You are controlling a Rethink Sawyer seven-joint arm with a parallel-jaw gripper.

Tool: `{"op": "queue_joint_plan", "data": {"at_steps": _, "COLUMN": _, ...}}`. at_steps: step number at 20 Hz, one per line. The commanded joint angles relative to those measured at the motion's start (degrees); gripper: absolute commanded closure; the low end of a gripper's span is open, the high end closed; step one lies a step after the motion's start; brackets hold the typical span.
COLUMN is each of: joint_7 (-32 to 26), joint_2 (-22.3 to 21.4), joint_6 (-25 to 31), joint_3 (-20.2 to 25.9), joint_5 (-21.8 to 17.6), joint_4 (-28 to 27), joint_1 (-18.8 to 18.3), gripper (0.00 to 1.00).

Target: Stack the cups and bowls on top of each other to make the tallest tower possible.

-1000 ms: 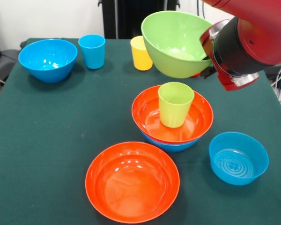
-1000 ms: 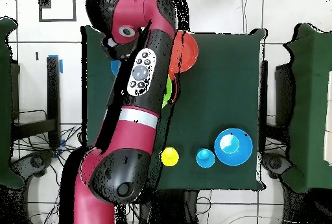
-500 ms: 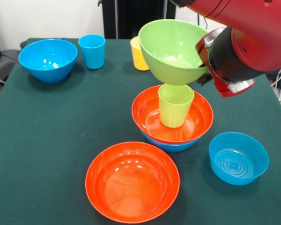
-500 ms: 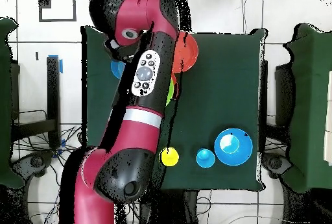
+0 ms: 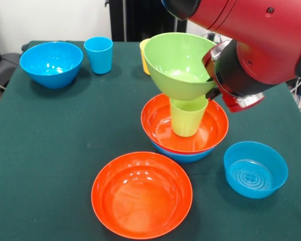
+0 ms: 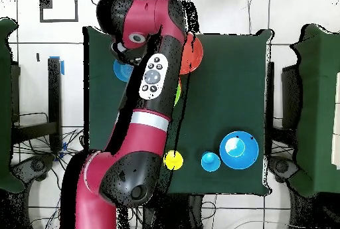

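My gripper (image 5: 209, 86) is shut on the right rim of the lime green bowl (image 5: 176, 63) and holds it, slightly tilted, right over the lime green cup (image 5: 186, 119). The bowl's base is at the cup's rim; I cannot tell if they touch. The cup stands upright in an orange bowl (image 5: 213, 131) nested in a blue bowl (image 5: 183, 156). A blue cup (image 5: 99, 54) and a yellow cup (image 5: 142, 48), the yellow one mostly hidden behind the green bowl, stand at the far side. The red cup is hidden. In the overhead view the arm (image 6: 149, 87) covers the stack.
A second orange bowl (image 5: 142, 193) sits near the front. A small straight-sided blue bowl (image 5: 255, 169) is at the front right. A deep blue bowl (image 5: 51, 63) sits far left. The overhead view shows the yellow cup (image 6: 174, 160), blue cup (image 6: 210, 161) and blue bowl (image 6: 238, 149).
My gripper has lowered the green bowl a little over the green cup. Everything else has stayed in place.
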Motion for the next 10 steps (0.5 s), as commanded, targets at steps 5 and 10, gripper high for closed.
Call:
{"op": "queue_joint_plan", "data": {"at_steps": 5, "joint_7": -10.79, "joint_2": -1.79, "joint_6": -3.06, "joint_3": 7.62, "joint_5": -4.97, "joint_4": 4.50, "joint_1": 0.56, "gripper": 1.00}}
{"op": "queue_joint_plan", "data": {"at_steps": 10, "joint_7": -9.53, "joint_2": -1.93, "joint_6": -1.83, "joint_3": 7.72, "joint_5": -4.69, "joint_4": 3.49, "joint_1": 1.02, "gripper": 1.00}}
